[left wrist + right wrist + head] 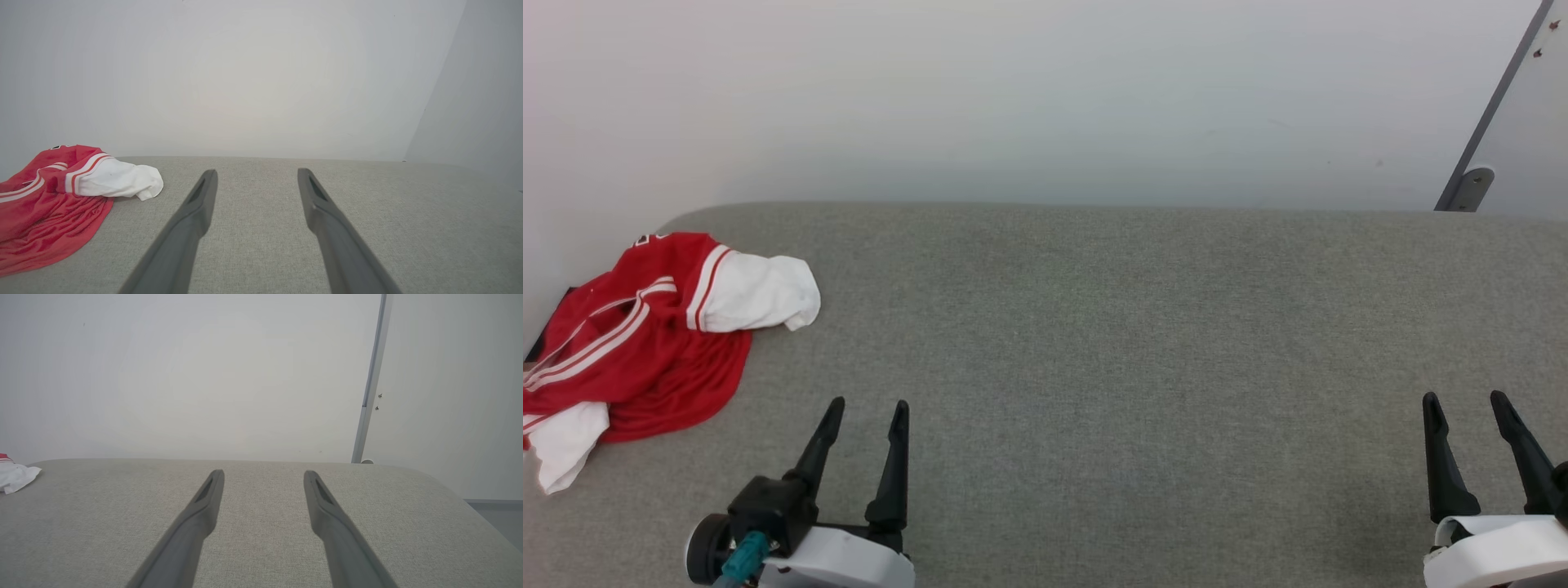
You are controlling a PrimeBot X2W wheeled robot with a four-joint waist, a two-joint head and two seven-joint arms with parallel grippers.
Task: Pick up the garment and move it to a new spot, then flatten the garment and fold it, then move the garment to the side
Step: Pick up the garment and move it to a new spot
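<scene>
We see the garment point(645, 351) lying crumpled at the far left of the desk point(1094, 343), close to its rounded back corner and at its left edge. It is a red jersey of thin, slightly shiny cloth, rumpled into soft folds. One white short sleeve spreads out to the right, and a second patch of white hangs toward the near left edge. Red-and-white striped bands run along the armhole and across the bunched middle. At its far edge we make out a small black-and-white mark, too small to read. From the left wrist view the garment point(49, 204) sits to the left of the fingers and well apart from them. In the right wrist view just a white corner with a touch of red point(14, 475) shows at the left border.

The desk is covered in a grey woven fabric with a fine, even grain, and its corners are rounded. The left gripper point(869, 403) rests low at the near left, its two long dark tapering fingers spread apart with nothing between them point(256, 170). The right gripper point(1463, 397) sits at the near right, fingers likewise spread and empty point(264, 472).

Behind the desk stands a plain pale wall point(1045, 98). A slim grey metal strip point(1494, 114) slants down it at the upper right.
</scene>
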